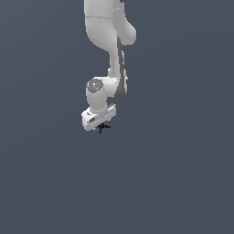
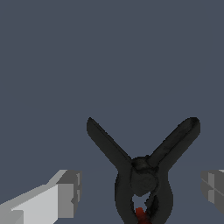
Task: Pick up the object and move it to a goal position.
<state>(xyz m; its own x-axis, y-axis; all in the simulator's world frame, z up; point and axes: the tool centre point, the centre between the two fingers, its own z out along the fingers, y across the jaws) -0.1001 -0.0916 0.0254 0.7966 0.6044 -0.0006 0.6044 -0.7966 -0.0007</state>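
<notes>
The object [image 2: 142,173] is a small black clamp with two splayed handles and a red speck at its jaw end. In the wrist view it lies on the grey floor between my two grey fingertips [image 2: 70,194], with a gap showing on each side. My gripper [image 2: 140,189] is open around it and not touching it. The exterior view shows the white gripper [image 1: 100,124] low down in the middle of the frame, with the object [image 1: 103,127] as a tiny black spiky shape just under the hand.
A plain dark grey floor [image 1: 173,183] fills both views. The white arm [image 1: 109,41] comes down from the top of the exterior view.
</notes>
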